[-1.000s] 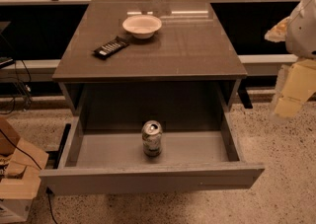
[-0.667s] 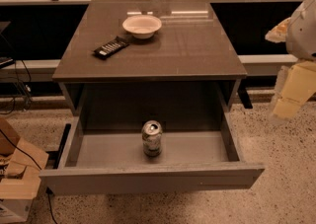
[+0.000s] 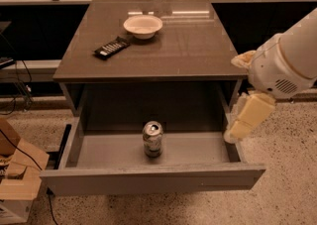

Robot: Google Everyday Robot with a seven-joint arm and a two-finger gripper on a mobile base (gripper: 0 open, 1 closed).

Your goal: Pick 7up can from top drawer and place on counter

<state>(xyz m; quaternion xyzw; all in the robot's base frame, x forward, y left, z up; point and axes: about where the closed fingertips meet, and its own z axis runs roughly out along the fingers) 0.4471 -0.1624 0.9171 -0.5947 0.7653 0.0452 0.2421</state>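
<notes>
The 7up can point(image 3: 152, 139) stands upright in the middle of the open top drawer point(image 3: 148, 180), silvery top with pull tab showing. The drawer is pulled out below the dark glossy counter point(image 3: 193, 50). My gripper point(image 3: 234, 134) hangs from the white arm at the right. It is pale yellow and points down at the drawer's right wall, well to the right of the can and not touching it. It holds nothing that I can see.
A white bowl point(image 3: 142, 25) and a black snack bar lie on the counter's back left. A cardboard box point(image 3: 17, 179) with cables sits on the speckled floor at the left. A railing runs behind the counter.
My arm and gripper have moved left and down, from beside the counter toward the drawer's right wall. The can, bowl and snack bar have not moved.
</notes>
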